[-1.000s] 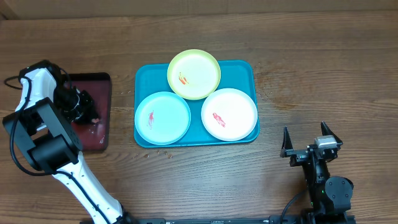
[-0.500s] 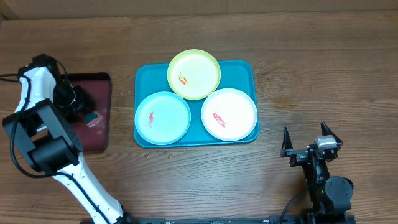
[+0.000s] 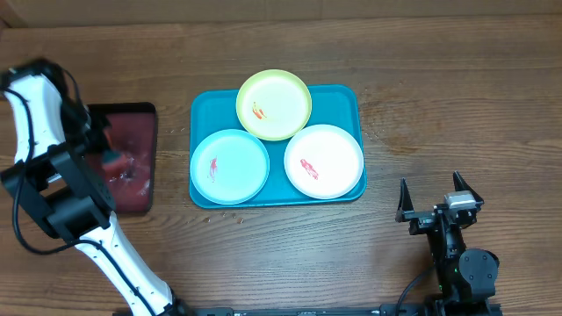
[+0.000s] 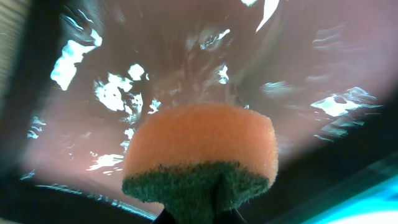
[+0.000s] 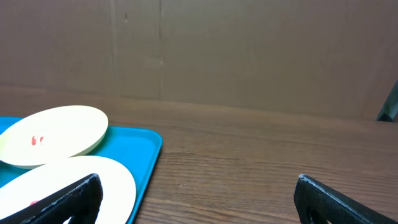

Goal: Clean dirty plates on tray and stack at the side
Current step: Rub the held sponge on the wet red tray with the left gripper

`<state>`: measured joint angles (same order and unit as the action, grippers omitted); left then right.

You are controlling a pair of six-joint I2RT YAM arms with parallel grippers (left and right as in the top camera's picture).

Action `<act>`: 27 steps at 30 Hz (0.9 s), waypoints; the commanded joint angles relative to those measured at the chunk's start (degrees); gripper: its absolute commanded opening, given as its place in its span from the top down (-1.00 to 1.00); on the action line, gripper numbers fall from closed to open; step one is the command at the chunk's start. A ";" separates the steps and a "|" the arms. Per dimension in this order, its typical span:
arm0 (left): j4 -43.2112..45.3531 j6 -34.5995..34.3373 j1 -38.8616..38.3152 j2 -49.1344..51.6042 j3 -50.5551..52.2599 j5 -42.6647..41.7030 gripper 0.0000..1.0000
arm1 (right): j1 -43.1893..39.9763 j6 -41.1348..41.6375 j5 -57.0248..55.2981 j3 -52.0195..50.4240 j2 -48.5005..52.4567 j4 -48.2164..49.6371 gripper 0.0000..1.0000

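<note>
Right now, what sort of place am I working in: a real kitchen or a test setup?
Probably a lab test bench, not a kitchen: a wooden table, a plain brown board behind it, and staged props, the turquoise tray with a yellow-green plate, light blue plate and white plate.

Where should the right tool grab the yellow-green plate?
Likely its right rim, approached from the right: the yellow-green plate rests on the far rim of the tray and overlaps the white plate, so that edge looks lifted, with room to get under it.
</note>
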<state>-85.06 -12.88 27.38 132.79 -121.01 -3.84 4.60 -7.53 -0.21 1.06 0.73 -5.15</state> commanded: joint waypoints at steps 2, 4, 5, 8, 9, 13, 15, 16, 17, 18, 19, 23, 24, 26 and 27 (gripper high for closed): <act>-5.92 1.14 -0.42 -1.88 -14.23 -4.52 0.92 | 0.15 -0.02 0.33 -0.59 -0.57 0.33 -1.00; -7.74 1.11 -0.48 -2.16 -16.96 -4.81 0.92 | 0.15 -0.02 0.33 -0.59 -0.57 0.33 -1.00; -8.02 1.14 -0.52 -2.27 -17.55 -4.66 0.91 | 0.15 -0.02 0.31 -0.59 -0.57 0.33 -1.00; -6.64 1.09 -0.90 -1.86 -15.78 -2.69 0.92 | 0.15 -0.02 0.33 -0.59 -0.57 0.33 -1.00; -5.62 1.09 -1.11 -1.68 -13.90 -1.97 0.91 | 0.15 -0.02 0.33 -0.59 -0.57 0.33 -1.00; 1.86 1.16 -1.53 -1.64 -3.30 -0.85 0.92 | 0.15 -0.02 0.33 -0.59 -0.57 0.33 -1.00; 4.00 1.05 -1.49 -1.64 0.04 -0.22 0.92 | 0.15 -0.02 0.33 -0.59 -0.57 0.33 -1.00; 3.74 0.63 -1.18 -1.64 0.07 -0.52 0.92 | 0.15 -0.02 0.31 -0.59 -0.57 0.33 -1.00; 3.26 0.31 -0.94 -1.68 -0.39 -0.90 0.92 | 0.15 -0.02 0.33 -0.59 -0.57 0.33 -1.00; 2.27 0.15 -0.57 -1.88 -1.66 -1.55 0.92 | 0.15 -0.02 0.33 -0.59 -0.57 0.33 -1.00; 0.87 0.15 -0.17 -2.03 -3.48 -2.32 0.92 | 0.15 -0.02 0.33 -0.59 -0.57 0.33 -1.00; -7.87 0.98 0.90 -3.93 -13.77 -3.48 0.92 | 0.15 -0.02 0.33 -0.59 -0.57 0.35 -1.00; -10.23 1.55 0.94 -5.18 -16.28 -2.32 0.91 | 0.15 -0.02 0.33 -0.59 -0.57 0.33 -1.00; -10.91 1.53 0.66 -7.80 -16.94 -0.55 0.91 | 0.15 -0.02 0.33 -0.59 -0.57 0.33 -1.00; -10.95 1.53 0.35 -8.61 -16.87 0.24 0.92 | 0.15 -0.02 0.33 -0.59 -0.57 0.33 -1.00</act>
<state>-95.04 -12.86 28.08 130.15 -134.96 -5.65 4.60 -7.51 -0.19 1.06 0.73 -5.17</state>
